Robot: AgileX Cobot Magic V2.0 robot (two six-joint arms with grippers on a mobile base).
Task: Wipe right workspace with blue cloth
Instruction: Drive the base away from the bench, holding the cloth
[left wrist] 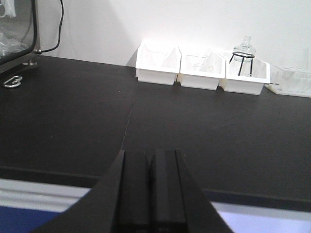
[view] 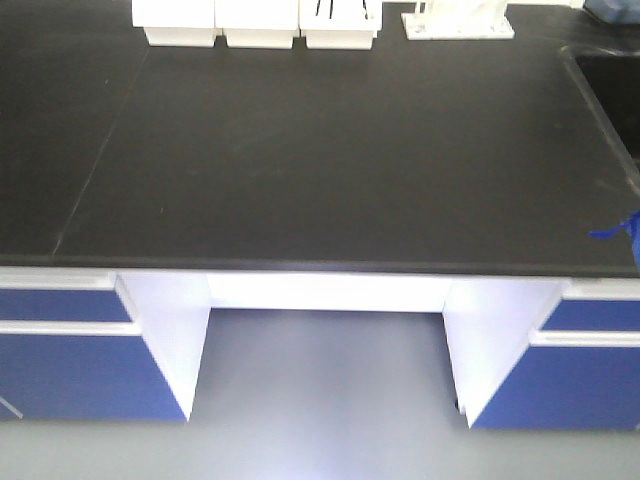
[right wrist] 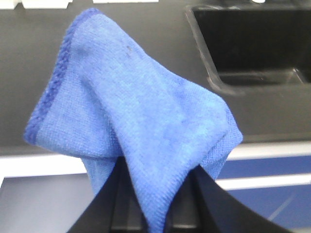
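The blue cloth [right wrist: 141,126] hangs bunched from my right gripper [right wrist: 155,213], whose jaws are shut on its lower folds, just off the front edge of a black benchtop [right wrist: 121,53]. In the front view only a blue tip of the cloth [view: 612,233] shows at the right edge. My left gripper [left wrist: 150,165] is shut with nothing in it, above the front edge of the black benchtop [left wrist: 194,131] that carries white bins. The right workspace is out of view.
Three white bins [view: 258,25] and a white rack [view: 458,22] stand along the back of the benchtop. A black sink [view: 610,90] is sunk in at the right. A glass flask [left wrist: 243,51] sits in one bin. Blue drawers [view: 70,375] lie below.
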